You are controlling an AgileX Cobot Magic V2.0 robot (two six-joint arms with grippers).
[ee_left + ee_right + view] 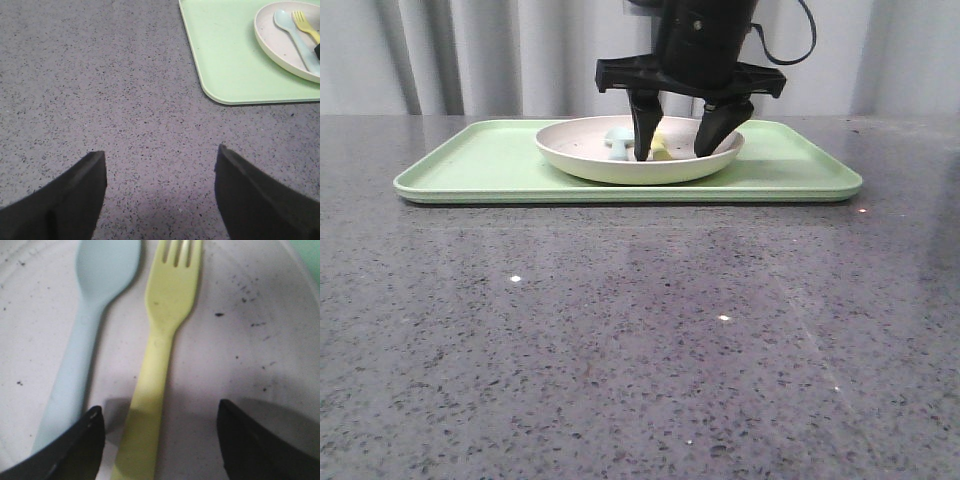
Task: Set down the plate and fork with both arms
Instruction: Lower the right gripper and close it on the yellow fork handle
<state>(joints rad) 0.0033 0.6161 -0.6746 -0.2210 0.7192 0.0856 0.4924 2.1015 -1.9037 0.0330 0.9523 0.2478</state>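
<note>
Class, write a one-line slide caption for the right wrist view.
Open right gripper poised over the yellow fork, beside the blue spoon in the speckled plate.

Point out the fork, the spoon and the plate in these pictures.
fork (160,340): right wrist view, on the neck where the head narrows into the handle.
spoon (105,262): right wrist view, on the bowl.
plate (582,160): front view, on the outer wall on the left side.

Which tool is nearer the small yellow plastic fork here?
Right. The right tool is open, down inside the speckled cream plate, straddling the small yellow plastic fork. The left tool is open over bare table, away from the light-green tray.
</note>
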